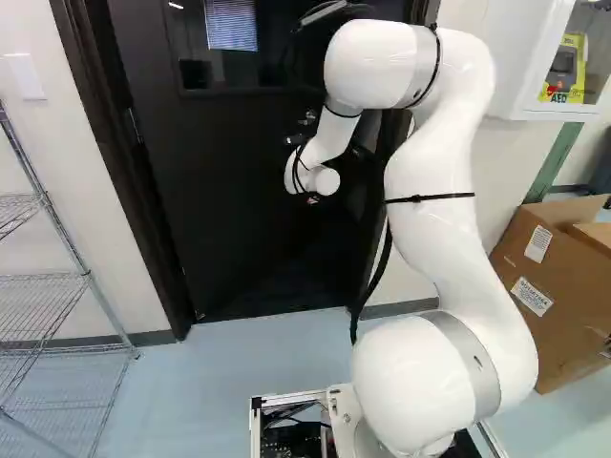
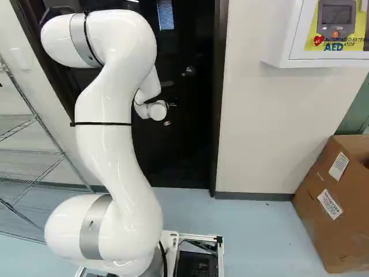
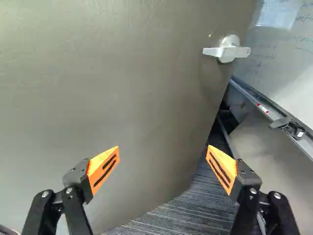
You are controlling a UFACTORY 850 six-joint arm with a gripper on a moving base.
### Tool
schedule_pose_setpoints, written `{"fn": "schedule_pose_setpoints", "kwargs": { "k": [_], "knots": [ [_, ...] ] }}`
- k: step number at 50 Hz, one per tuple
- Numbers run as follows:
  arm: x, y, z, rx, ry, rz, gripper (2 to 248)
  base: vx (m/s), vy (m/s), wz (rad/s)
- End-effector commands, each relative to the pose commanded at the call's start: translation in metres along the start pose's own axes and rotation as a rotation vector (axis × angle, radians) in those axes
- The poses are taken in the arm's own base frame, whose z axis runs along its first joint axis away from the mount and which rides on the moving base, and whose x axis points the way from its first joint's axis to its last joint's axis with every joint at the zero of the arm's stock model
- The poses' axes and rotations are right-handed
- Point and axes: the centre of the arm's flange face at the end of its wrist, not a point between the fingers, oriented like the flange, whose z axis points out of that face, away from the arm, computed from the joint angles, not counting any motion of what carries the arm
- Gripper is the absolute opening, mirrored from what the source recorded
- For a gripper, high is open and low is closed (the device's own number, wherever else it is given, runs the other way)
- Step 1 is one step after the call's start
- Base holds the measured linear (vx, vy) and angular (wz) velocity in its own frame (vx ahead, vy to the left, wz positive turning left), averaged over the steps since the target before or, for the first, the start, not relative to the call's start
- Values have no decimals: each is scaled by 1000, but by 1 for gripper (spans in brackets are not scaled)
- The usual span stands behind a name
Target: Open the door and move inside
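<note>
In the right base view, my gripper (image 2: 168, 113) is a dark shape at the wrist's end, hard to make out against the dark doorway. The door (image 1: 239, 248) is ahead of the arm in the left base view. By the wrist view the door (image 3: 122, 73) stands ajar, with a carpeted gap past its free edge. Its lever handle (image 3: 227, 52) sits near that edge, farther ahead than the gripper (image 3: 164, 159). The orange-padded fingers are wide apart and hold nothing; one is over the door face, the other over the gap.
Through the gap are a whiteboard (image 3: 288, 63) and its tray (image 3: 264, 105). A wire shelf (image 1: 48, 277) stands left of the doorway. Right of it are the wall (image 2: 259, 127), a cardboard box (image 2: 328, 202) and a wall-mounted white cabinet (image 2: 279, 43). The door frame (image 2: 219, 115) borders the doorway.
</note>
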Motion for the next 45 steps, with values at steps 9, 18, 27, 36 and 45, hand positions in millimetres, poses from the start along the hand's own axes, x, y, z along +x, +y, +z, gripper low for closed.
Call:
{"fn": "schedule_pose_setpoints", "kwargs": {
  "k": [9,18,27,36,45],
  "knots": [
    [-1,-3,-18,3,-13,1,247,0,0,0],
    [-2,-6,-36,6,-25,1,247,0,0,0],
    [-4,-9,-54,10,-36,1,247,0,0,0],
    [-5,-12,-72,13,-46,1,247,0,0,0],
    [-7,-12,-91,10,-56,3,247,0,0,0]
  ]
}}
